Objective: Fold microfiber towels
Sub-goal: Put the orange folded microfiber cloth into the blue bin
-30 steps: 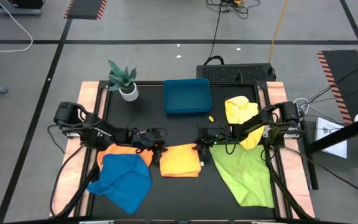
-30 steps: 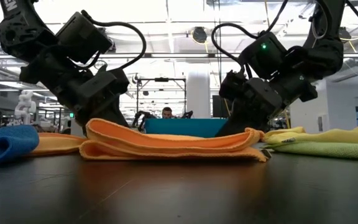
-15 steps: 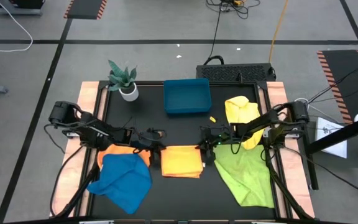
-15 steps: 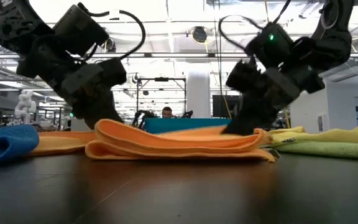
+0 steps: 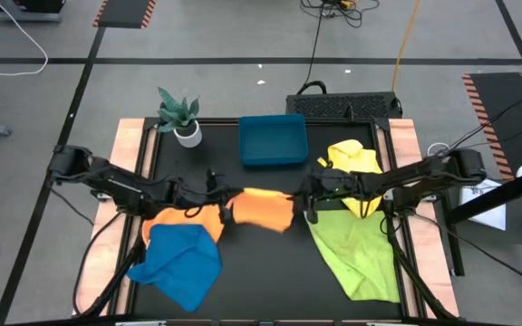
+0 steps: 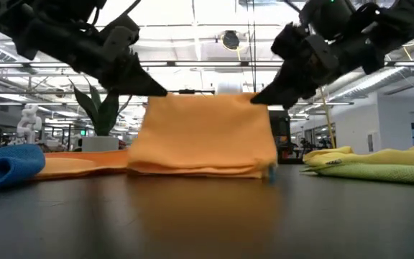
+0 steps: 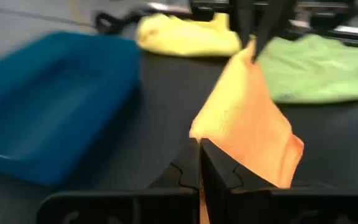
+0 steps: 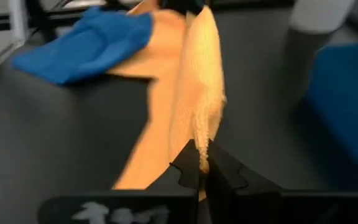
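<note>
Both grippers clamped on orange towel

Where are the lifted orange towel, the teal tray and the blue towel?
Lifted orange towel (image 6: 203, 133), low view, middle of the hanging face.
Teal tray (image 5: 272, 141), high view, bare floor.
Blue towel (image 5: 181, 261), high view, its middle.

Both arms reach inward from opposite sides toward the orange towel, which serves as the reference; the left arm extends low from its left, the right arm from its right. Left gripper: at the towel's upper left corner; fingers pressed together on the cloth edge. Right gripper: at the towel's upper right corner; fingers clamped on the fabric. Both grippers are raised above the table; wrists angle downward toward the towel's top edge.
</note>
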You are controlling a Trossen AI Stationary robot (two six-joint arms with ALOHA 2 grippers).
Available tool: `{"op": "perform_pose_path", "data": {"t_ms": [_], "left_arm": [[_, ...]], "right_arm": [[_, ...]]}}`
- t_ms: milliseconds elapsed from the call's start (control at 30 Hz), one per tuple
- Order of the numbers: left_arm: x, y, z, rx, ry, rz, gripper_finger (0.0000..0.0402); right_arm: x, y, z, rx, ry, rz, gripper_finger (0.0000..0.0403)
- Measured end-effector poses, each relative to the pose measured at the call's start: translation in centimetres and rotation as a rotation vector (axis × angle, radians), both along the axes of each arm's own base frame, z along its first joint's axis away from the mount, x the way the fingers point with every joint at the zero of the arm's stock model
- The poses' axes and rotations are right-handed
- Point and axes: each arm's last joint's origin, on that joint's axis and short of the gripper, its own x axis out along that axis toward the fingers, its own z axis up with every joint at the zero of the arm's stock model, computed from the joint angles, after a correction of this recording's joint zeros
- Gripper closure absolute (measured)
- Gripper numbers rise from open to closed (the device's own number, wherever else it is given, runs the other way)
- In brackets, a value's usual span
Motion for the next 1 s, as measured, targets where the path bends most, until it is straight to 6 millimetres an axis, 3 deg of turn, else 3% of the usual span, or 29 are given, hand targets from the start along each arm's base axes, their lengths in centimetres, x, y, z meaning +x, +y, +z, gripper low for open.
{"op": "perform_pose_path", "data": {"t_ms": [267,500,800,1000], "left_arm": [[1.6,3.0,2.9,0.105,-0.027,0.084,0.04],[2.9,6.8,5.9,0.158,-0.004,0.133,0.0401],[4.0,13.5,3.5,0.108,0.036,0.159,0.0401],[4.6,17.1,3.2,0.12,0.063,0.23,0.0401]], "right_arm": [[-1.2,-1.7,2.5,-0.136,-0.083,-0.147,0.0402],[-2.0,-5.2,3.1,-0.167,-0.099,-0.29,0.0403],[-3.6,-10.2,3.6,-0.201,-0.108,-0.478,0.0403],[-2.8,-13.0,3.8,-0.202,-0.143,-0.504,0.0403]]}}
